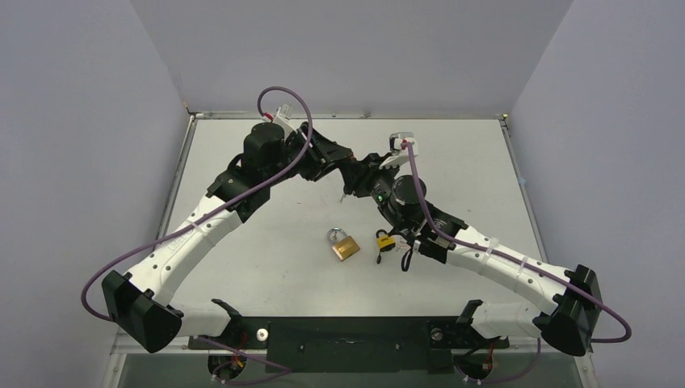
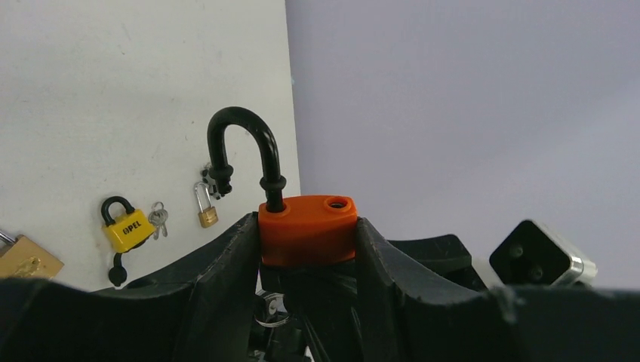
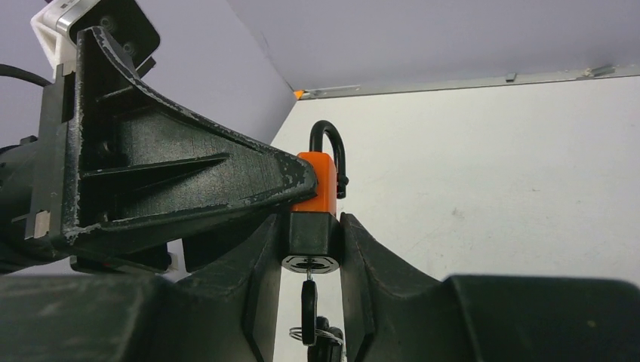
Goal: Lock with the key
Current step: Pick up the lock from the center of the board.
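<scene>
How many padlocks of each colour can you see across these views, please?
Orange padlock: 1
Yellow padlock: 1
Brass: 2, the large brass padlock and the small brass padlock
Total: 4

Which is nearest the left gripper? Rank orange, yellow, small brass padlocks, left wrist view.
1. Orange padlock: between the fingers of the left gripper.
2. Yellow padlock: on the table, left of frame.
3. Small brass padlock: beyond it, nearer the table edge.
</scene>
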### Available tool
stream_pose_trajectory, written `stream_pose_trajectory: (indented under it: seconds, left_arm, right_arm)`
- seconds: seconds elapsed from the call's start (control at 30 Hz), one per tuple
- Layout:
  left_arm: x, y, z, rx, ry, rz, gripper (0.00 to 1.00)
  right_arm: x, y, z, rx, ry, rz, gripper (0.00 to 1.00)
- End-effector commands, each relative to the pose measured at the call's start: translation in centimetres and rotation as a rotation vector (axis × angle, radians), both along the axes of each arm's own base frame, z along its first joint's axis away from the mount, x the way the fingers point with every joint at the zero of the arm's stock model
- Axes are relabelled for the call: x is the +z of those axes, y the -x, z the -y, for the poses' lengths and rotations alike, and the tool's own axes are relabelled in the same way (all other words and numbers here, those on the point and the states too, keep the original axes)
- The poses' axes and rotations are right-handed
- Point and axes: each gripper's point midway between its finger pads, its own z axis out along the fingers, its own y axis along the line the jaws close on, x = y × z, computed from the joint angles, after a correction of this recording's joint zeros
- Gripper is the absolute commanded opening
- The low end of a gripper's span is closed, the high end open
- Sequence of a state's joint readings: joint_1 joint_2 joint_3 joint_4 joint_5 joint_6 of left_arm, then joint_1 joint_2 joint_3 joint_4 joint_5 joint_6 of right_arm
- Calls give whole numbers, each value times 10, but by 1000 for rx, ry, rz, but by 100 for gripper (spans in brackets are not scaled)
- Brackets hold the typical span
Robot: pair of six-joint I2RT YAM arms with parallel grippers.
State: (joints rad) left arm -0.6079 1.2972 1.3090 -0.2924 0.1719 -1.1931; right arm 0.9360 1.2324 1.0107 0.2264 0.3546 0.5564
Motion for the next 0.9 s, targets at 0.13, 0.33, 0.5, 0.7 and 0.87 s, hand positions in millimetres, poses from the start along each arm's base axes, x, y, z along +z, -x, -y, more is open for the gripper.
stream_pose_trajectory:
  seconds: [0.13,0.33,0.5,0.7,0.87]
  left_arm:
    - [55,27,-4,-132,30,226,45]
    - [74,33,-8,-143,66,286,49]
    - [82,31,-22,-174,-39,377,51]
    - [74,29,-41,-267,-50,346,51]
    - [44,37,-36,-312,22,177,51]
  right_arm:
    - [42,-7,54,-52,-171,47,0]
    - [55,-4,64,-28,-170,70,0]
    - [65,13,48,148,-146,80,0]
    - [72,40,35,385,-78,100,0]
    - [71,61,25,521,-11,136,0]
